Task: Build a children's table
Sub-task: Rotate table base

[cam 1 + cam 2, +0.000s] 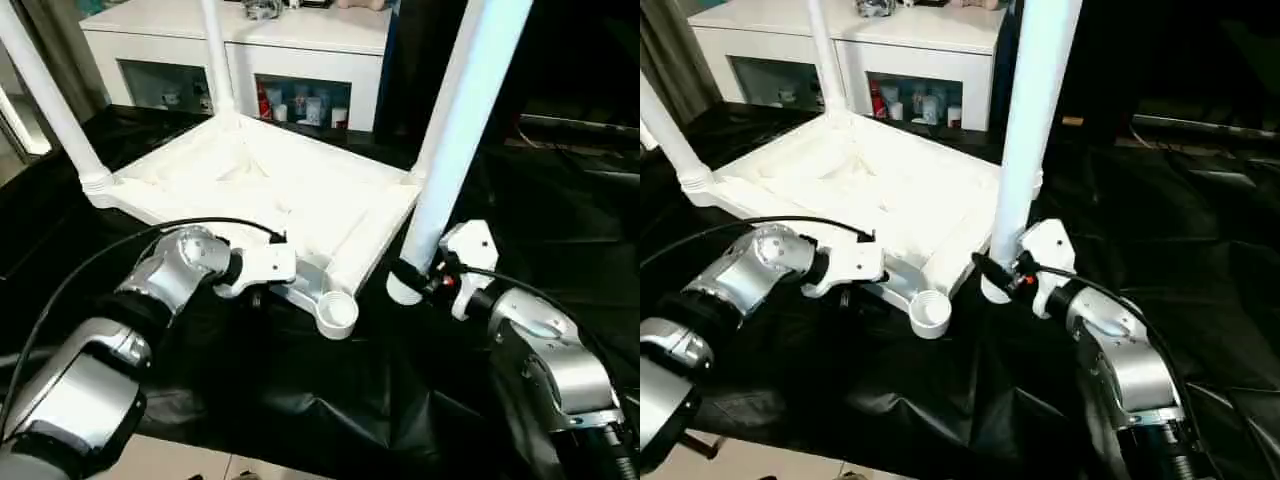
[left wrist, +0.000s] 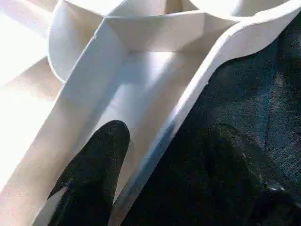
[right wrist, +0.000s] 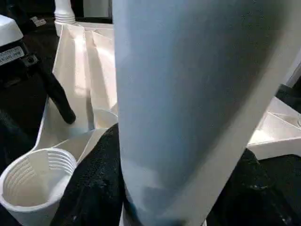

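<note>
The white plastic rectangular table top (image 1: 260, 185) lies upside down on the black cloth (image 1: 330, 400), its ribbed moulded underside facing up, in the middle of the scene. Three long white tapered tube legs already stand in its sockets: one at the far-left corner (image 1: 50, 100), one at the far corner (image 1: 215, 55) and one at the right corner, partly hidden behind the held leg. Behind it, at the far side, stands a white cabinet with glass-fronted shelves (image 1: 300, 40).

The right gripper (image 1: 415, 275) is clamped on the lower end of another white tapered tube leg (image 1: 455, 130), holding it nearly upright just right of the top's near-right edge. The empty round corner socket (image 1: 338, 312) sits at the near corner, just left of that leg's foot.

The left gripper (image 1: 262, 296) is at the top's near edge beside that socket. In the left wrist view one black finger (image 2: 94, 179) lies inside the rim channel and the other outside on the cloth side, so the jaws straddle the rim wall with a gap showing; I judge it not yet firmly pinched.

The top looks light, stiff and smooth, likely to slide on the cloth when a leg is pressed in, so bracing it by the rim wall near the socket seems sensible. The leg is a light, rigid, slippery tube; a low grip gives better control of the foot, though the long upper part may sway.
</note>
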Controlling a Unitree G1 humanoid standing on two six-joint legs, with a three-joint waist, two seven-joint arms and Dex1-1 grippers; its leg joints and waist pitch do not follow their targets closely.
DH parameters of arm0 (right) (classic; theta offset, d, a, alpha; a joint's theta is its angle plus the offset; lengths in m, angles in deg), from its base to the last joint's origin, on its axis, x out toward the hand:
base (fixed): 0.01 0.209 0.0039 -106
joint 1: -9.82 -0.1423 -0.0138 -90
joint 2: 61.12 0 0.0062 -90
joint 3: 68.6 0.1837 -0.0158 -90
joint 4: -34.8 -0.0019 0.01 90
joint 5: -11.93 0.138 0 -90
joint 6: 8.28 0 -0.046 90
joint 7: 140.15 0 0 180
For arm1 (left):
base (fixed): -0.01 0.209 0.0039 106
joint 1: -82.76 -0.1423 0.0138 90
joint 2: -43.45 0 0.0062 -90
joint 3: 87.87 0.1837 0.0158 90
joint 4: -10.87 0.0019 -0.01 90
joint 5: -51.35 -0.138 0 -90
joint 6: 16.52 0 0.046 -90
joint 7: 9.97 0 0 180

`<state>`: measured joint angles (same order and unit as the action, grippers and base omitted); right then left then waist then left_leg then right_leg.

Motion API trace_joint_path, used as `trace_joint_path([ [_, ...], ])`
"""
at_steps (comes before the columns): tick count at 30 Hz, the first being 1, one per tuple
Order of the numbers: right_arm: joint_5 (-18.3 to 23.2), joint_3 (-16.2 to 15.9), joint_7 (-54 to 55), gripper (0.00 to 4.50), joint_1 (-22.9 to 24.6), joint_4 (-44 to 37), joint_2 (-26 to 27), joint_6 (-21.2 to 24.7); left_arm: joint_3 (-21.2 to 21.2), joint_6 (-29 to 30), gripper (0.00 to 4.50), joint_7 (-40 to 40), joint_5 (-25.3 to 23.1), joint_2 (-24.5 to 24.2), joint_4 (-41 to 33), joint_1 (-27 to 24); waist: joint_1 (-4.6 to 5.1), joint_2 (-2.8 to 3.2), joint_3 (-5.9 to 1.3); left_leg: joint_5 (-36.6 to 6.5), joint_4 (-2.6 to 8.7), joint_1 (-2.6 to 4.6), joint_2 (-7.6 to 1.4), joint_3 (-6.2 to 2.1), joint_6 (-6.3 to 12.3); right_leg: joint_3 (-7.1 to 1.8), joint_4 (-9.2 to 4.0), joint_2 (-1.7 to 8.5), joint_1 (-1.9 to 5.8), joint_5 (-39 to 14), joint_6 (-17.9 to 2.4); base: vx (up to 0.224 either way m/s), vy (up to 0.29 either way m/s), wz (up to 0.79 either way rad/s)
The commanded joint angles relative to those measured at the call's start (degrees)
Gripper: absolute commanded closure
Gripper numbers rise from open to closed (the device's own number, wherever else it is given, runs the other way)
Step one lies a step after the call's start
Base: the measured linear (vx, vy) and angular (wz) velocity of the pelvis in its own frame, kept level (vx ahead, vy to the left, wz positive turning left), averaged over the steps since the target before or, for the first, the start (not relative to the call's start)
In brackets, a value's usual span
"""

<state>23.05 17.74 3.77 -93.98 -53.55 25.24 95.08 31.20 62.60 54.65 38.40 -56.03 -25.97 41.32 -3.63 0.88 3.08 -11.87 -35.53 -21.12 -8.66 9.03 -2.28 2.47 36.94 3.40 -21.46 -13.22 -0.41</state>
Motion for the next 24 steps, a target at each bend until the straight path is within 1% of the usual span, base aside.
trace_joint_path([
  [1,0.3,0.7,-0.1,2.59,-0.7,-1.0,-0.3,0.0,-0.2,-0.8,1.74,0.9,-0.9,0.1,1.6,0.9,-0.44,0.10,-3.60,-9.0,4.77,0.63,-4.51,-1.59,1.34,-3.17,-4.45,5.97,2.78,0.3,-16.7,0.000,0.000,0.00],
  [2,0.3,0.6,-0.1,2.59,-0.8,-1.0,-0.3,0.0,-0.2,-1.0,1.87,0.6,-1.1,0.1,1.8,1.0,-0.43,0.16,-3.60,-8.8,4.78,0.62,-4.52,-1.60,1.40,-3.16,-4.39,5.95,2.78,0.6,-16.6,0.000,0.000,0.00],
  [3,0.2,0.4,-0.1,2.59,-0.8,-0.9,-0.4,-0.1,-0.1,-1.3,2.10,0.5,-1.3,0.1,2.0,1.1,-0.43,0.03,-3.63,-8.2,4.75,0.58,-4.52,-1.59,1.72,-3.13,-4.31,6.00,2.81,1.5,-16.7,0.000,0.000,0.00],
  [6,-0.6,0.1,0.2,2.59,-0.9,-0.5,-0.5,-0.6,0.5,-1.6,2.22,1.5,-2.1,-0.2,2.1,1.5,-0.44,0.00,-3.58,-7.9,4.74,0.57,-4.50,-1.53,1.98,-3.15,-4.41,6.02,2.78,1.2,-16.6,0.000,0.000,0.00],
  [8,-0.8,0.0,0.3,2.59,-1.1,-0.1,-0.5,-0.8,0.8,-1.3,2.44,2.7,-2.2,-0.4,1.6,1.5,-0.42,-0.24,-3.56,-7.8,4.76,0.57,-4.53,-1.49,2.09,-3.15,-4.45,6.05,2.78,0.7,-16.5,0.000,0.000,0.00],
  [9,-0.9,0.0,0.4,2.59,-1.2,0.1,-0.5,-0.8,1.1,-1.1,2.57,3.5,-2.5,-0.7,0.9,1.5,-0.45,-0.24,-3.52,-7.7,4.80,0.55,-4.56,-1.50,2.12,-3.17,-4.48,6.11,2.75,0.4,-16.4,0.000,0.000,0.00],
  [10,-0.9,0.0,0.4,2.59,-1.2,0.1,-0.5,-0.8,1.1,-1.1,2.57,3.5,-2.5,-0.7,0.9,1.5,-0.45,-0.16,-3.56,-7.5,4.80,0.53,-4.58,-1.52,2.10,-3.15,-4.41,6.11,2.75,0.4,-16.4,0.000,0.000,0.00],
  [11,-1.0,-0.1,0.3,2.59,-1.5,0.4,-0.5,-1.0,1.4,-0.4,2.62,5.5,-2.6,-1.2,-0.2,1.2,-0.40,-0.36,-3.49,-7.7,4.85,0.59,-4.59,-1.45,2.12,-3.17,-4.52,6.08,2.67,0.2,-16.4,0.000,0.000,0.00],
  [13,-1.1,-0.1,0.3,2.59,-1.6,0.5,-0.5,-1.1,1.5,0.0,2.87,6.1,-2.6,-1.5,-0.7,1.1,-0.40,-0.15,-3.46,-7.3,4.90,0.61,-4.64,-1.44,2.21,-3.15,-4.42,6.03,2.57,0.3,-16.4,0.000,0.000,0.00],
  [14,-1.4,-0.3,0.3,2.59,-1.9,1.0,-0.5,-1.3,1.4,1.0,2.97,7.2,-2.6,-1.8,-1.4,1.0,-0.46,-0.33,-3.52,-7.2,4.92,0.65,-4.70,-1.40,2.30,-3.15,-4.38,6.13,2.62,0.8,-16.7,0.000,0.000,0.00],
  [15,-1.4,-0.3,0.3,2.59,-1.9,1.0,-0.5,-1.3,1.4,1.0,2.99,7.2,-2.6,-1.8,-1.4,1.0,-0.43,-0.30,-3.47,-7.0,4.94,0.59,-4.69,-1.44,2.35,-3.13,-4.31,6.10,2.63,1.0,-16.7,0.000,0.000,0.00],
  [16,-1.6,-0.4,0.4,2.59,-2.2,1.3,-0.5,-1.5,1.4,2.3,3.13,8.6,-2.7,-2.5,-2.5,0.9,-0.43,-0.31,-3.55,-6.7,4.92,0.61,-4.68,-1.40,2.45,-3.13,-4.31,6.14,2.65,1.3,-16.7,0.000,0.000,0.00],
  [17,-1.6,-0.4,0.4,2.59,-2.2,1.3,-0.5,-1.5,1.3,2.5,3.13,8.8,-2.7,-2.5,-2.7,0.8,-0.40,-0.32,-3.52,-6.5,4.95,0.57,-4.69,-1.39,2.50,-3.15,-4.30,6.18,2.70,1.5,-16.7,0.000,0.000,0.00],
  [18,-1.6,-0.5,0.4,2.59,-2.3,1.4,-0.4,-1.6,1.1,3.4,3.24,9.7,-2.4,-2.8,-3.5,0.6,-0.39,-0.46,-3.59,-5.7,4.86,0.53,-4.61,-1.30,2.75,-3.14,-4.19,6.16,2.76,2.3,-16.7,0.000,0.000,0.00],
  [19,-1.6,-0.5,0.4,2.59,-2.4,1.5,-0.4,-1.6,1.0,3.6,3.31,9.9,-2.3,-2.8,-3.7,0.6,-0.40,-0.46,-3.63,-5.2,4.82,0.48,-4.62,-1.30,2.91,-3.16,-4.13,6.19,2.80,2.8,-16.7,0.000,0.000,0.00],
  [20,-1.7,-0.5,0.4,2.59,-2.5,1.7,-0.4,-1.8,0.2,5.5,3.35,11.4,-1.1,-3.1,-5.9,-0.3,-0.39,-0.66,-3.63,-4.6,4.79,0.48,-4.55,-1.18,3.28,-3.13,-4.14,6.10,2.75,3.5,-16.7,0.000,0.000,0.00],
  [21,-1.7,-0.5,0.4,2.59,-2.6,1.7,-0.4,-1.8,-0.1,6.2,3.46,11.7,-0.6,-3.0,-6.4,-0.6,-0.41,-0.61,-3.74,-3.5,4.71,0.33,-4.51,-1.16,3.72,-3.11,-3.93,6.11,2.85,4.7,-16.8,0.000,0.000,0.00],
  [23,-1.7,-0.5,0.3,2.59,-2.8,2.1,-0.4,-2.0,-1.2,9.0,3.52,13.5,1.4,-3.0,-8.8,-1.8,-0.46,-0.82,-3.77,-2.6,4.67,0.33,-4.50,-0.97,4.28,-3.10,-3.78,6.08,2.79,6.1,-17.2,0.000,0.000,0.00],
  [24,-1.7,-0.5,0.3,2.59,-2.9,2.4,-0.3,-2.0,-1.6,10.9,3.63,14.7,2.3,-3.4,-11.0,-3.0,-0.45,-1.08,-3.79,-2.3,4.67,0.23,-4.54,-0.94,4.58,-3.07,-3.64,6.22,2.94,6.4,-17.4,0.000,0.000,0.00],
])
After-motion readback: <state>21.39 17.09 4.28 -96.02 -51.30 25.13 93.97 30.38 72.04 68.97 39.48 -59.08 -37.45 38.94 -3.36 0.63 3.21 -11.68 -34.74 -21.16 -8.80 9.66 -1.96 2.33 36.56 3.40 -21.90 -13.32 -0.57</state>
